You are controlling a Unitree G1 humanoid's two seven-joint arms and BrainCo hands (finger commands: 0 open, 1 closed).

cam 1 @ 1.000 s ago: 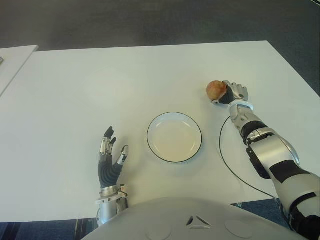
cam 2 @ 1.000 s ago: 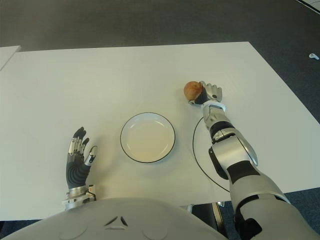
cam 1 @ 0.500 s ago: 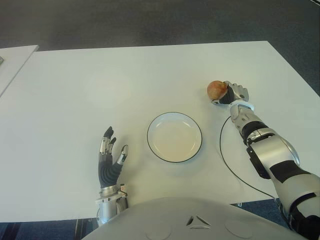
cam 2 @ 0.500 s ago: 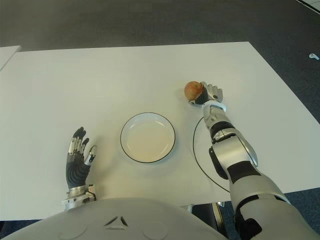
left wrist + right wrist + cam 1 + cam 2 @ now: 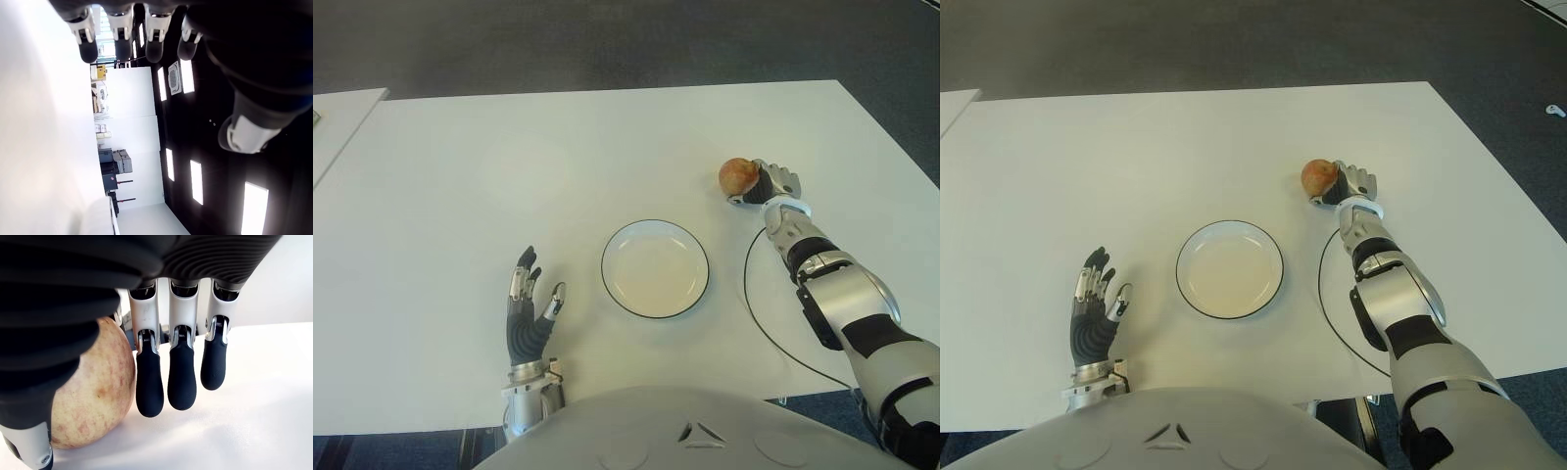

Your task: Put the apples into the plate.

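A reddish-yellow apple sits on the white table, to the far right of the plate. My right hand is at the apple's right side. In the right wrist view the apple lies pressed between the thumb and the index finger, and the other fingers curl down beside it. The white plate with a dark rim holds nothing and stands in the middle near me. My left hand shows left of the plate, fingers spread, holding nothing.
A thin black cable loops over the table between the plate and my right forearm. A second white table's edge shows at the far left. Dark floor lies beyond the table's far edge.
The right hand and the apple have shifted very slightly; the left hand has moved very slightly forward.
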